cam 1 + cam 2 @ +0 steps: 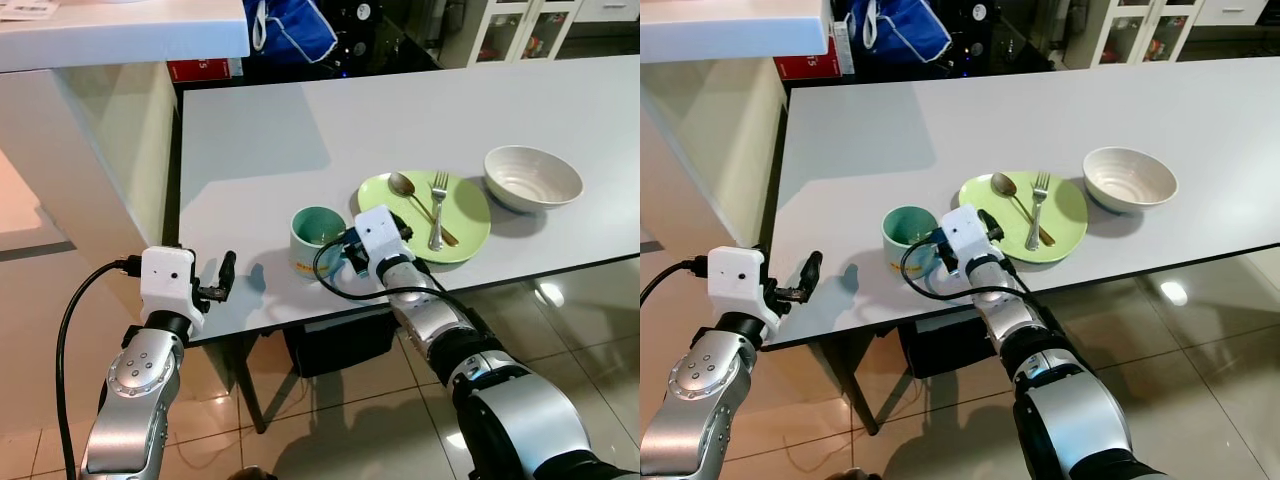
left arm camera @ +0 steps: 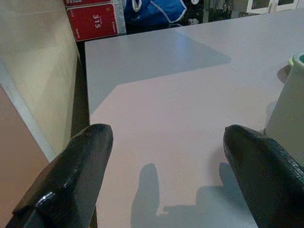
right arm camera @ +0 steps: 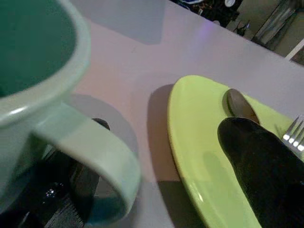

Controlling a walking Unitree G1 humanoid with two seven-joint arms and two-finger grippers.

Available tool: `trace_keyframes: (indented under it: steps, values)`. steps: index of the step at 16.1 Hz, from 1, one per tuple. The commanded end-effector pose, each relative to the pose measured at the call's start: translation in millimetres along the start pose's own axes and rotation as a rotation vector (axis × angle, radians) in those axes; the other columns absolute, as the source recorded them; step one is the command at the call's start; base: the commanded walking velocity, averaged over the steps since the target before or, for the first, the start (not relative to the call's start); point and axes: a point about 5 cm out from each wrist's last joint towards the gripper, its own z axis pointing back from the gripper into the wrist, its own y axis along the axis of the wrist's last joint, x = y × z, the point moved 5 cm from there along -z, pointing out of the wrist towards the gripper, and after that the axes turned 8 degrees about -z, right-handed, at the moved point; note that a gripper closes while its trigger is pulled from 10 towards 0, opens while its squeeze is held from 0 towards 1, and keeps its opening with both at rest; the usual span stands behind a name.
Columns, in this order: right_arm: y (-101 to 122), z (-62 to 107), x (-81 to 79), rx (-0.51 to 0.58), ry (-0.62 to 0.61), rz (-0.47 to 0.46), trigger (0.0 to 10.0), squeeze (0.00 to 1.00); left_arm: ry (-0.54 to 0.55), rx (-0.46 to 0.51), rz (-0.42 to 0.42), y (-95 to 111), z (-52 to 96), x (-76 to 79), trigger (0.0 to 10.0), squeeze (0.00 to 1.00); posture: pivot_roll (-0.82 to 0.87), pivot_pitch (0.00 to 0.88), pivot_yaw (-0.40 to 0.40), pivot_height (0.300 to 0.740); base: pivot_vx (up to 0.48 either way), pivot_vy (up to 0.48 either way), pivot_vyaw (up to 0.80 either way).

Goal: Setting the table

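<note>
One mug (image 1: 318,238) on surface (image 1: 260,150), just left of green plate (image 1: 470,215); handle toward right pincer (image 3: 156,185), fingers spread astride handle, unclosed. Left pincer (image 2: 166,175) wide, farther left of mug.

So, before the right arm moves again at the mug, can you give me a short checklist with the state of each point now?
1. Right gripper at the mug: ok, it sits between mug and plate, beside the handle.
2. Jaws apart: ok, one finger lies over the plate rim, the other under the handle.
3. Handle actually gripped: not ok, the jaws are not closed on it.
4. Mug upright on the table: ok.
5. Spoon and fork lying on the plate: ok.
6. Left gripper out of the way: ok, open at the table's near left edge, apart from the mug.
</note>
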Motion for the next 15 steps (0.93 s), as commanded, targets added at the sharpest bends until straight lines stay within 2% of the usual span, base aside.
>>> trace_keyframes:
  steps: [1,10,14,15]
  values:
    - [7.9,-3.0,6.1,0.020,-0.015,0.050,10.0,0.00,0.005,-0.006,-0.007,-1.9,0.7,-0.3,10.0,0.00,0.14,0.032,0.006,0.740,0.000,0.000,0.00]
    - [10.9,-3.3,8.5,0.037,-0.032,0.060,10.0,0.00,0.007,0.000,-0.008,-1.3,-2.6,-0.4,10.0,0.00,0.13,0.013,0.007,0.740,0.000,0.000,0.00]
    - [11.4,-2.2,9.0,0.048,-0.023,0.032,10.0,0.00,0.009,-0.003,-0.003,-2.4,-2.3,0.5,10.0,0.00,0.12,0.012,0.006,0.740,0.000,0.000,0.00]
    - [10.7,-1.7,8.1,0.044,-0.011,-0.006,10.0,0.00,0.009,-0.003,-0.003,-2.5,-2.6,0.7,10.0,0.00,0.12,0.012,0.006,0.740,0.000,0.000,0.00]
